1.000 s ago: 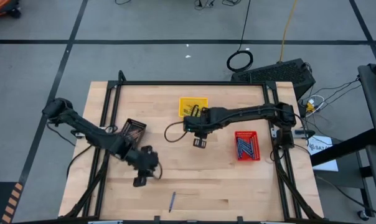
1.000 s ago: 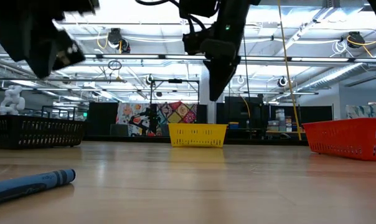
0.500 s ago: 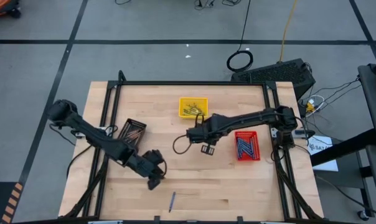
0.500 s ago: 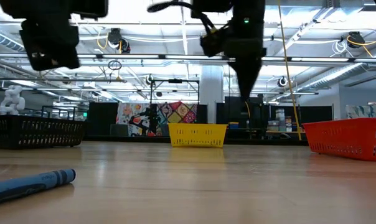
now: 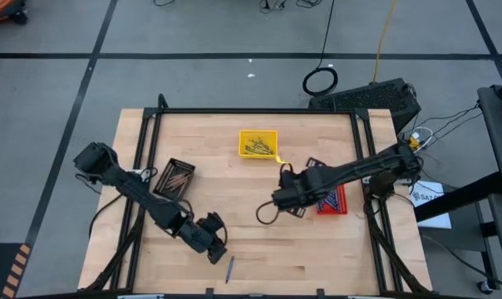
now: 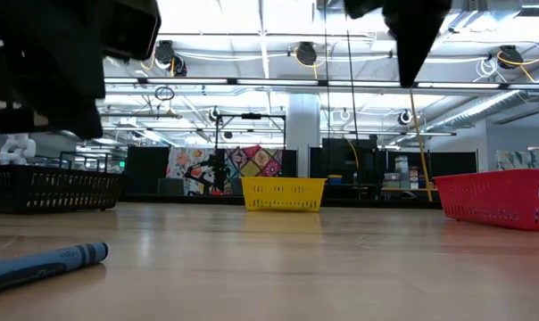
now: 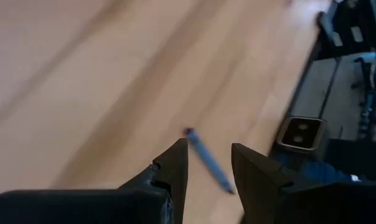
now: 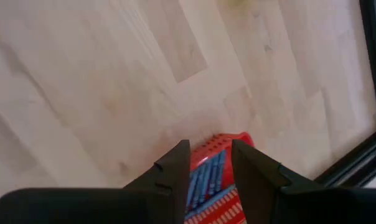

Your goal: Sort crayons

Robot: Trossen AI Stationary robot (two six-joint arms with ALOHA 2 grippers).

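Observation:
A single blue crayon [image 5: 229,269] lies flat on the wooden table near its front edge; the low view shows this crayon [image 6: 42,265] at the left. My left gripper [image 5: 217,254] hovers open just left of and behind it, the crayon [image 7: 208,160] lying beyond its fingertips [image 7: 210,147]. My right gripper [image 5: 294,211] is open, pointing steeply down at the left edge of the red tray [image 5: 340,202], which holds blue crayons [image 8: 210,177]. Yellow crayons fill the yellow tray [image 5: 244,137]; brown ones lie in the black tray [image 5: 169,166].
A black frame [image 5: 234,110] borders the table on the far, left and right sides. The right arm lies across part of the red tray. Bare wood stretches between the three trays and along the front edge [image 5: 317,266].
My left gripper has moved toward the table's near edge and right, sinking and rolling, and has come close to the blue crayon. My right gripper has swung from beside the yellow tray toward the right edge, rising, to the red tray. The crayon has not moved.

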